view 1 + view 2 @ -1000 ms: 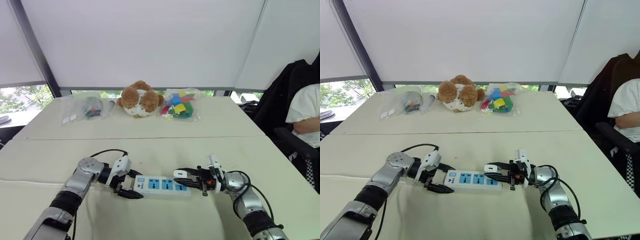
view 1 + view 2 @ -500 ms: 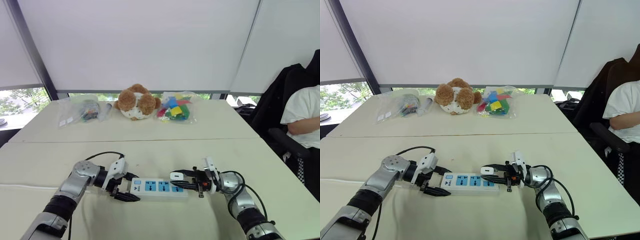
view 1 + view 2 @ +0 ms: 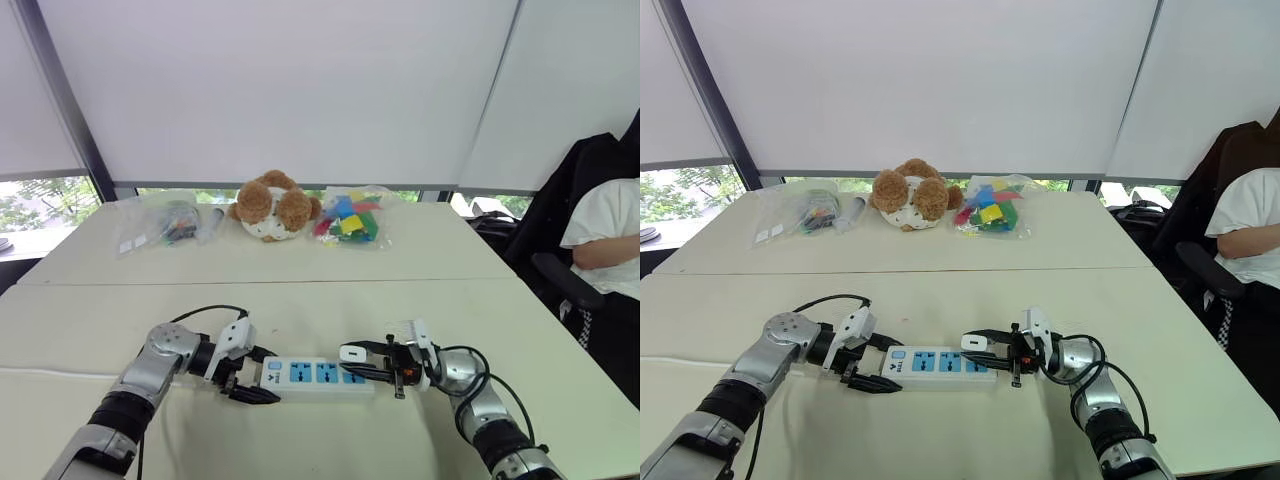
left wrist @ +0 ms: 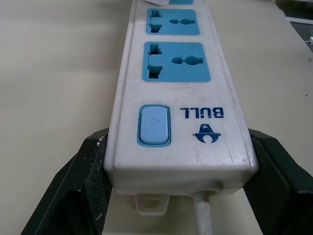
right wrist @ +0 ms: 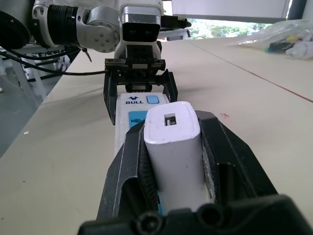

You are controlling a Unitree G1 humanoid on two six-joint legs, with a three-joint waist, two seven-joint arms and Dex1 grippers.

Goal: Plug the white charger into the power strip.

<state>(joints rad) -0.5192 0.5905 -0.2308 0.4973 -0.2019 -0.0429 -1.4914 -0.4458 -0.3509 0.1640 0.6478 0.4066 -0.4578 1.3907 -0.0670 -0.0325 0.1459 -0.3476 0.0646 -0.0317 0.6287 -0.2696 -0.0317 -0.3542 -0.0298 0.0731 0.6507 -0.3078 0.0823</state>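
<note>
Left gripper (image 3: 245, 385) clamps switch end of power strip (image 3: 318, 376), flat on worktop (image 3: 330, 310). Right gripper (image 3: 352, 361) grips white charger (image 3: 351, 352) over strip's far socket. Insertion not done.

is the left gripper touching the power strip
Touching. In the left wrist view the left gripper has its two black fingers pressed flat against both long sides of the power strip at its switch end, no gap.
</note>
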